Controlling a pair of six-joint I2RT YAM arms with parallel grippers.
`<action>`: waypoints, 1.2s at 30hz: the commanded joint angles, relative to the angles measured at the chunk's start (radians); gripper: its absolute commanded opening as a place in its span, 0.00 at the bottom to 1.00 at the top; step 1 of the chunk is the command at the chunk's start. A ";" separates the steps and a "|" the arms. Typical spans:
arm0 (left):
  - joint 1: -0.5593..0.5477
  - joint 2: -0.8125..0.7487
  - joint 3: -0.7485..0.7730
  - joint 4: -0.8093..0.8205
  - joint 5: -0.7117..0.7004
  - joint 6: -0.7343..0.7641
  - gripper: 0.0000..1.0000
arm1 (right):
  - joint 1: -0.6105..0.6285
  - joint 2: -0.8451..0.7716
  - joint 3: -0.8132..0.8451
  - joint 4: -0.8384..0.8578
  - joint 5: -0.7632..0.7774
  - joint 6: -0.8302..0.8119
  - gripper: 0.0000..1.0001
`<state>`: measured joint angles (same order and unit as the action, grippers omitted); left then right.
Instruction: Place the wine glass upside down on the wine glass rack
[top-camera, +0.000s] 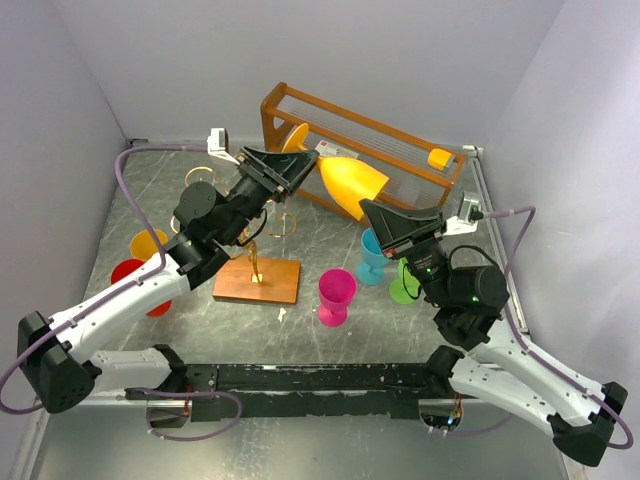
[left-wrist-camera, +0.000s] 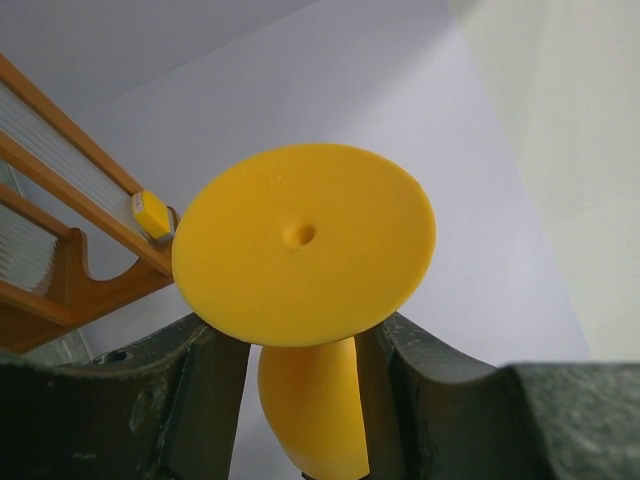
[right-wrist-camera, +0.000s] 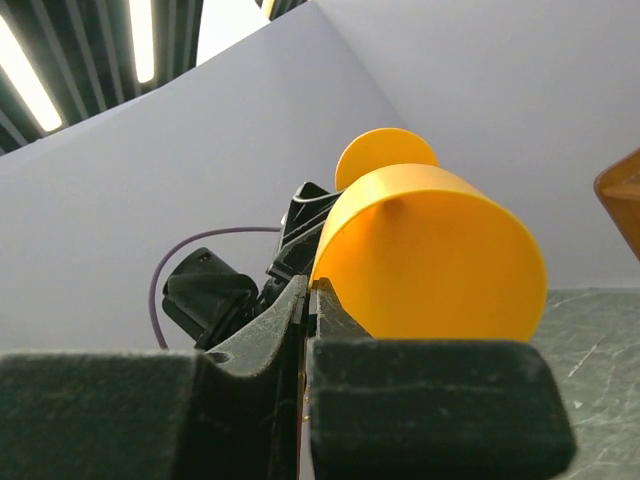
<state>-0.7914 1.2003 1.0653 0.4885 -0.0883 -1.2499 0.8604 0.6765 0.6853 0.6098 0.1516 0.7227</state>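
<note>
Wine glass (top-camera: 352, 185): hanging sideways, upper centre, above the bench (top-camera: 365, 340);
Left arm (top-camera: 200, 240): jaws closing around its stem;
Right arm (top-camera: 470, 290): jaws seemingly pinching the bowl rim;
Rack (top-camera: 270, 282): standing lower left, bare;
Doing well: releasing one grip only once the other is holding firm.

Found yellow wine glass (top-camera: 352, 187) held sideways over the tabletop (top-camera: 310, 240), stem end between closing jaws of left gripper (top-camera: 302, 163), mouth end met by right gripper (top-camera: 368, 208). Noted wine glass rack (top-camera: 270, 283) upright under the left arm, near a pink glass (top-camera: 336, 293). Logged teal glass (top-camera: 372, 255) and green glass (top-camera: 404, 287) close by the right gripper.
</note>
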 joint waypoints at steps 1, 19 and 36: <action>-0.005 -0.022 0.030 0.030 -0.031 0.006 0.53 | 0.005 -0.011 0.006 0.021 -0.043 0.024 0.00; -0.004 -0.023 0.065 0.107 0.008 0.052 0.26 | 0.006 0.035 0.054 -0.090 -0.182 0.038 0.00; -0.004 -0.077 0.192 -0.126 0.030 0.483 0.07 | 0.006 -0.024 0.201 -0.511 0.014 -0.064 0.53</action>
<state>-0.7929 1.1706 1.2179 0.4320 -0.0616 -0.9646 0.8608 0.6945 0.8452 0.2672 0.0784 0.7170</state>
